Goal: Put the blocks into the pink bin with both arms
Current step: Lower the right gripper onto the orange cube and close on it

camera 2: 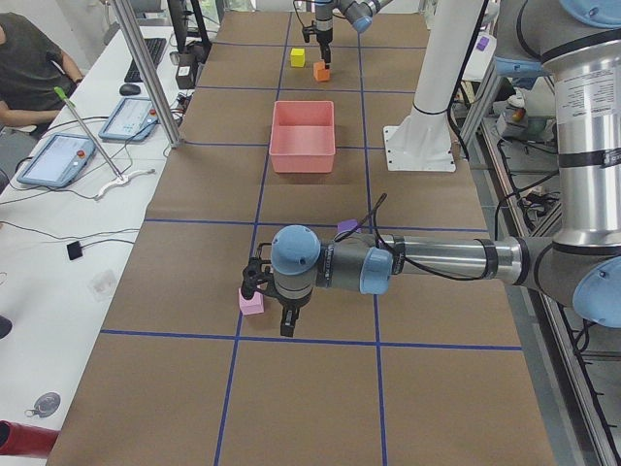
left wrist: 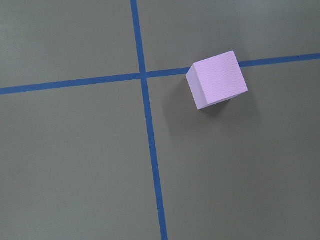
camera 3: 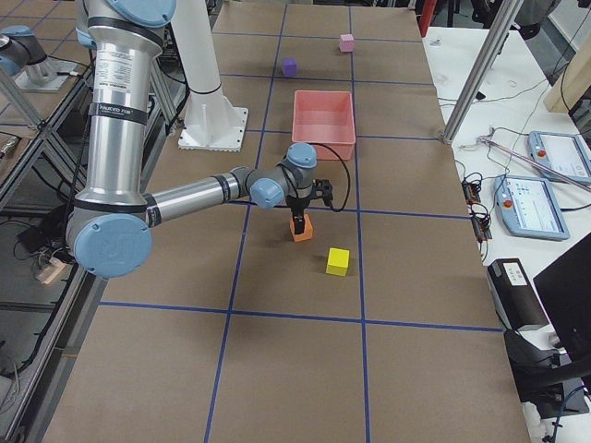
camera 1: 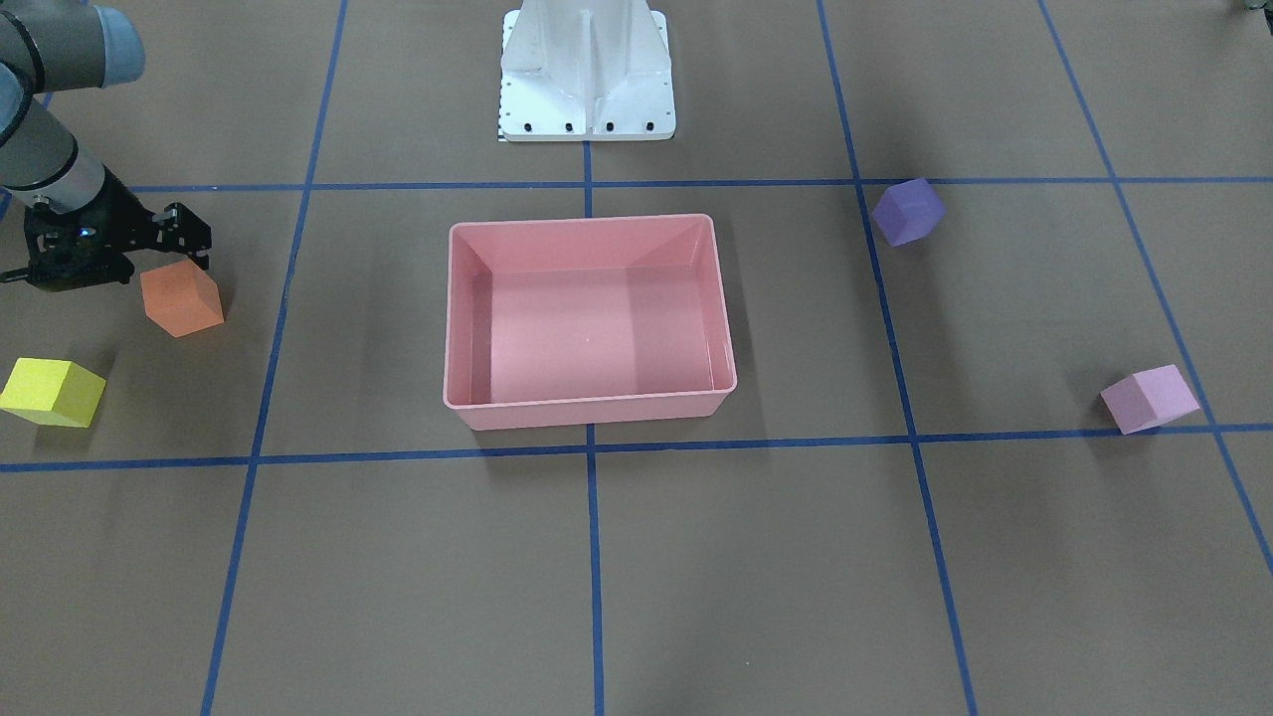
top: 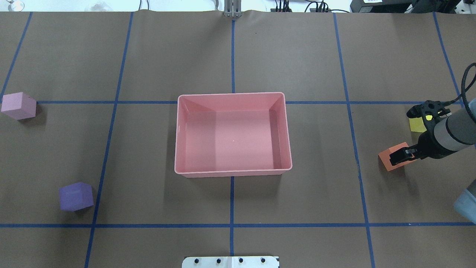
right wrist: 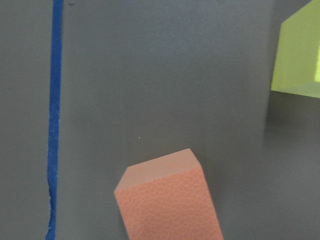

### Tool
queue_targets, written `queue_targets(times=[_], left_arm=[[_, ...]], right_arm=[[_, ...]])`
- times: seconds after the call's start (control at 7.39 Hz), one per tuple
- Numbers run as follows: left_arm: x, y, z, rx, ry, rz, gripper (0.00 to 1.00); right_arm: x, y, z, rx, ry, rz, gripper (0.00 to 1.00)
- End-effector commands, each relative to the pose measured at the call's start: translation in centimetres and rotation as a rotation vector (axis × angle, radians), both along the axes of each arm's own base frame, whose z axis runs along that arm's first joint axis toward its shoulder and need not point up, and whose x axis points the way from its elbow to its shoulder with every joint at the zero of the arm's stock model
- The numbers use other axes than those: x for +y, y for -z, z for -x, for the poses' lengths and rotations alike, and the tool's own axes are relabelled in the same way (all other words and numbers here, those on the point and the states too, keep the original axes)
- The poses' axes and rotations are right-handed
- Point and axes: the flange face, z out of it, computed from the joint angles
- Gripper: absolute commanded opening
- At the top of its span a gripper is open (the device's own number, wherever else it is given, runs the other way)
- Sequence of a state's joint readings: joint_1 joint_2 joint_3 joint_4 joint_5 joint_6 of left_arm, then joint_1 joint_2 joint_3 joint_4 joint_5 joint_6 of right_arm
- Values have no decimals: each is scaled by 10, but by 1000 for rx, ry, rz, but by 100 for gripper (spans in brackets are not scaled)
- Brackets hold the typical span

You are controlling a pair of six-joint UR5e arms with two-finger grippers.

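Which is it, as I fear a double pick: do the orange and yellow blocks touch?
Apart. The front-facing view shows bare table between orange block and yellow block.

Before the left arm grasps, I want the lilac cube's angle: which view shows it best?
Left wrist view: the lilac cube is large, unobstructed, its skew clear. Overhead and front show it small; in exterior left the left arm crowds it; exterior right shows a speck.

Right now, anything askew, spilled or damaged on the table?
Nothing stands out. The pink bin sits upright and empty; the orange block, yellow block, purple block and pale pink block sit intact on the table, outside it.
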State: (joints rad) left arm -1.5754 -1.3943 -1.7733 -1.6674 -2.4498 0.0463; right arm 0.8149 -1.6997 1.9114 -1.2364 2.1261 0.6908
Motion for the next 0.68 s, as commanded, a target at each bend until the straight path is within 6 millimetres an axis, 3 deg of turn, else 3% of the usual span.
queue_targets(times=[0.0, 0.41, 0.54], left_arm=[[0, 0, 0, 1, -1, -1, 100], [-2, 2, -4, 3, -9, -4, 100], [-6, 7, -6, 12, 33, 42, 100]], right_arm=[[0, -2, 9, 15, 24, -32, 100], [-3, -12, 12, 29, 44, -41, 100], [-4, -10, 13, 27, 39, -39, 87]])
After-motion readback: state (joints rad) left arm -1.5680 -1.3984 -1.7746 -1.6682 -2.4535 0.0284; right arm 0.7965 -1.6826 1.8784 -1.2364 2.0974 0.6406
